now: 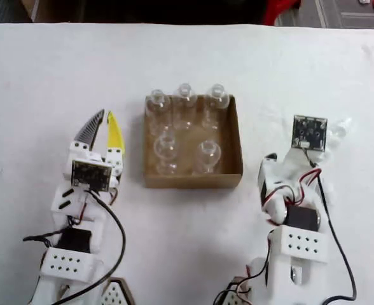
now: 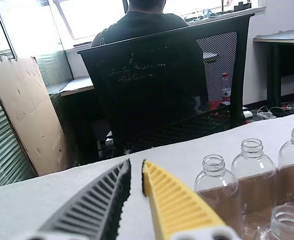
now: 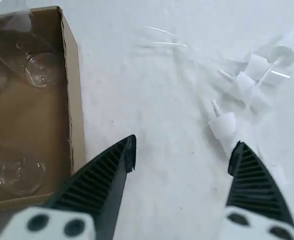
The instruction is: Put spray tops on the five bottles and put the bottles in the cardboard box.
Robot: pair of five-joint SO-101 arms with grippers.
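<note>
Over the bench point(image 1: 47, 76), seen from above, the box point(image 1: 193, 180) sits between my two arms. All five bottles point(image 1: 186, 105) stand inside it, necks bare. My left claw point(image 1: 106, 116) rests just beside the box wall on its own side, all but closed and holding nothing. The tops point(image 1: 337, 132) lie in a small heap on the other side of the box, close by my right arm point(image 1: 295, 210).

From the left wrist, that claw point(image 2: 136, 169) shows only a thin slit between its black and yellow fingers. The bottles point(image 2: 214, 175) stand near, off to the yellow side. They are packed close, so I judge that reaching in for one could knock its neighbours. Empty bottles like these would likely tip easily.

From the right wrist, my right claw point(image 3: 182, 152) gapes wide and empty above bare bench, with the box wall point(image 3: 72, 100) beside one finger. The nearest top point(image 3: 223, 124) lies just ahead of the other finger, the rest beyond it. Their thin tubes cross in a tangle. Closing there could catch a tube rather than a head, drag two tops along, or flick the near one away.
</note>
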